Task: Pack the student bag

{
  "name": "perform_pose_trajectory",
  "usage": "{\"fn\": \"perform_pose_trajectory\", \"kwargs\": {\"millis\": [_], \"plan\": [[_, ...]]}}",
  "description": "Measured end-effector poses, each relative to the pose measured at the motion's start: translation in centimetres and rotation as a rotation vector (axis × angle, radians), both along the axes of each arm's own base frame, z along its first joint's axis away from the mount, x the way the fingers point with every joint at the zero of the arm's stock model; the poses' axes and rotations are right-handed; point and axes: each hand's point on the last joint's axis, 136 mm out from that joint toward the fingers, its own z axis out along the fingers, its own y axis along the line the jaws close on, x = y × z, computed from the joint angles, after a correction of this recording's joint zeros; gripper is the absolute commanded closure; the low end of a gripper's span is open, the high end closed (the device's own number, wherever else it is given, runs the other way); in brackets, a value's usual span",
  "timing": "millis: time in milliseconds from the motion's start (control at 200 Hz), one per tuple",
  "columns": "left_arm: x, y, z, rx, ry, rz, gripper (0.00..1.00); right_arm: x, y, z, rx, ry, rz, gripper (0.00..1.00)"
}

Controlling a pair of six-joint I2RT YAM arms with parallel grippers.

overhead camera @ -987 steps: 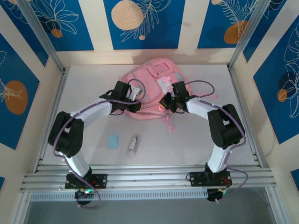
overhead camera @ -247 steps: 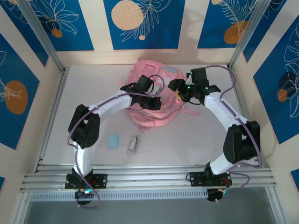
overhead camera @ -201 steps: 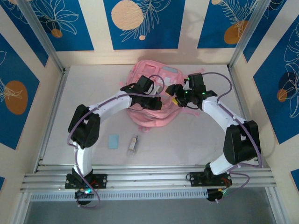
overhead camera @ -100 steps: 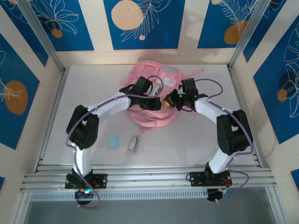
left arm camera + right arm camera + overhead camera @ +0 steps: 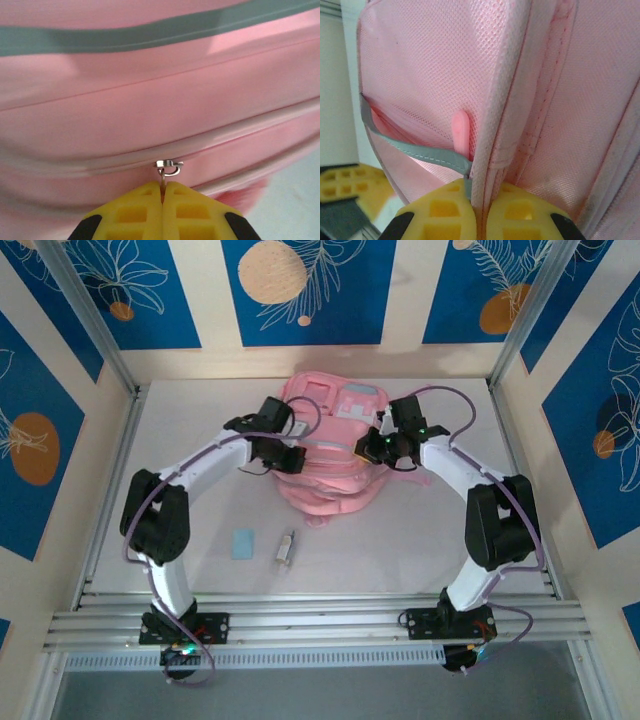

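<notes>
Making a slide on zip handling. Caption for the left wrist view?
Left claw shut on the metal zip pull of the pink student bag.

Bright, even light, soft shadows; the left wrist close-up looks blurred, perhaps from motion.

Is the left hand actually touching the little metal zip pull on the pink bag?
Touching. In the left wrist view, the left hand is pinched shut on the zip pull.
</notes>
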Motion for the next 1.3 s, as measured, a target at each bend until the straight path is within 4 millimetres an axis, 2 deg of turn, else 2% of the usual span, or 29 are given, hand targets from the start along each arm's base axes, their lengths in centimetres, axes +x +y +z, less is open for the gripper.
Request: {"fn": "perform_pose_trajectory", "kwargs": {"millis": [80, 180, 315, 545, 640, 950, 1125, 1236, 1301], "plan": [[0.7, 2.2, -0.4, 0.045, -0.004, 0.041, 1.00, 0.3, -0.4, 0.0, -0.024, -0.006, 0.019, 1.00], [0.9, 2.7, -0.1, 0.046, -0.019, 0.044, 1.00, 0.8, -0.9, 0.0, -0.052, -0.011, 0.031, 1.00], [-0.6, 1.4, 0.6, -0.017, -0.015, -0.001, 1.00, 2.7, -1.9, -0.2, -0.074, 0.006, 0.007, 1.00], [-4.1, -3.2, 1.5, -0.093, -0.014, -0.147, 1.00, 6.8, -2.9, -1.0, -0.128, 0.022, -0.040, 1.00], [-4.8, -3.8, 1.3, -0.063, -0.036, -0.196, 1.00, 7.5, -2.7, -1.3, -0.140, 0.020, -0.018, 1.00], [-3.6, -0.1, -0.3, 0.075, -0.040, -0.194, 1.00, 7.5, -2.6, -1.8, -0.203, -0.035, 0.076, 1.00], [-1.7, 2.7, -0.5, 0.167, -0.082, -0.124, 1.00, 7.5, -2.0, -1.7, -0.214, -0.059, 0.107, 1.00], [-0.4, 4.0, -0.3, 0.217, -0.115, -0.064, 0.97, 7.6, -1.4, -1.7, -0.206, -0.072, 0.120, 1.00], [0.1, 4.5, -0.1, 0.230, -0.130, -0.031, 0.91, 7.8, -1.0, -1.7, -0.204, -0.080, 0.125, 1.00]]}}
